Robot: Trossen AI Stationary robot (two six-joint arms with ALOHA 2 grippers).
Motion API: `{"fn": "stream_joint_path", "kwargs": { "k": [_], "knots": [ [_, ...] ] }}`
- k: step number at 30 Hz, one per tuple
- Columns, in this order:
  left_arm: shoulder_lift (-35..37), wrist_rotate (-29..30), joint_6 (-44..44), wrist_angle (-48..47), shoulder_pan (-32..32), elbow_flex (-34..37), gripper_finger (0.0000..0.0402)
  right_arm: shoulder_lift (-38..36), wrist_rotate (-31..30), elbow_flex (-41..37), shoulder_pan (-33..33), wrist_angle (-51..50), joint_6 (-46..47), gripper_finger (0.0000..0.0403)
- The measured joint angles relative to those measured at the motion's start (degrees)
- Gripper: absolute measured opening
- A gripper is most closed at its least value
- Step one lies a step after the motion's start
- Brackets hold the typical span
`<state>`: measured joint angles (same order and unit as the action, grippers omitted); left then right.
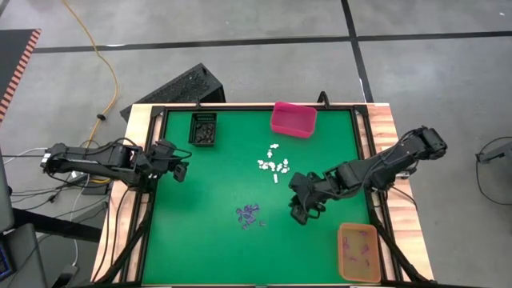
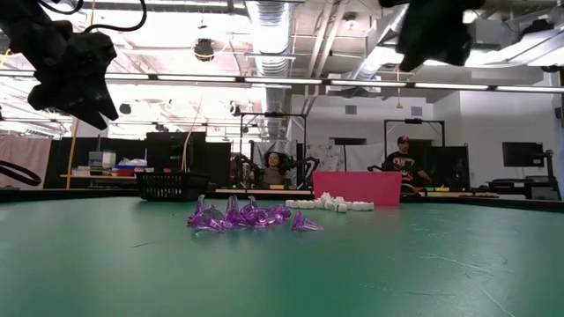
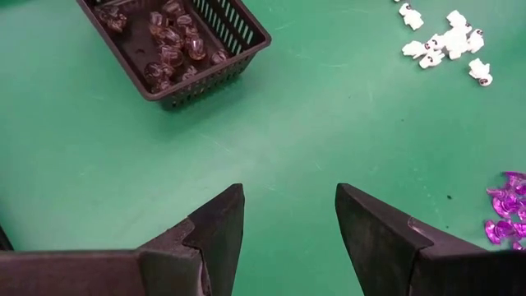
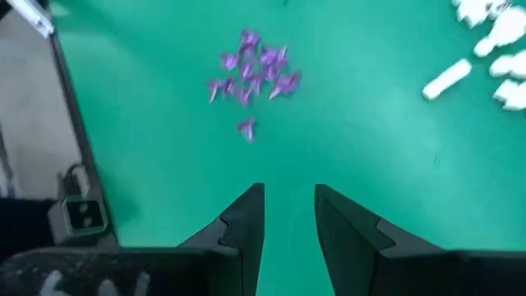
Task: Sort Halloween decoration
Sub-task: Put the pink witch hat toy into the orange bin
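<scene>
On the green table [image 1: 208, 240] the purple trinkets [image 1: 250, 214] lie in a loose cluster near the middle, a little toward the front edge, and the white trinkets [image 1: 274, 162] sit in a scattered group farther back, near the pink bin [image 1: 293, 119]. The black basket [image 1: 203, 129] stands at the back left with dark trinkets [image 3: 168, 45] inside it, and the orange bin [image 1: 358, 252] at the front right corner holds a few purple pieces. The right gripper [image 1: 299, 214] hangs above the table just right of the purple cluster — its fingers [image 4: 246, 222] stand a narrow gap apart with nothing between them, and they point toward the purple pile [image 4: 253, 74]. The left gripper [image 1: 181, 169] waits over the table's left edge, raised off the surface, its jaws partly open and empty — the black basket [image 3: 177, 49] shows ahead of it. Beyond the table, people [image 2: 404, 163] sit in the room.
</scene>
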<state>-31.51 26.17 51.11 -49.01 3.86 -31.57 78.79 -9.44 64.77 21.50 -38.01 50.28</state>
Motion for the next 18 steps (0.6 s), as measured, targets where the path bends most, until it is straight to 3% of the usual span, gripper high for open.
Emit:
{"fn": "stream_joint_path", "kwargs": {
  "k": [6, 12, 18],
  "knots": [
    [0.00, 0.06, 0.04, 0.00, 0.00, 0.00, 0.0183, 1.43, -4.09, 0.00, -0.71, 5.41, -4.92, 0.0135],
    [0.00, 1.30, 0.09, -0.02, 0.00, 0.00, 0.0183, 2.80, -4.21, 0.07, -1.56, 12.60, -8.67, 0.0133],
    [0.00, 1.77, 0.13, -0.02, 0.00, 0.00, 0.0183, 3.06, -4.19, 0.00, -1.84, 12.29, -8.98, 0.0133]
  ]
}}
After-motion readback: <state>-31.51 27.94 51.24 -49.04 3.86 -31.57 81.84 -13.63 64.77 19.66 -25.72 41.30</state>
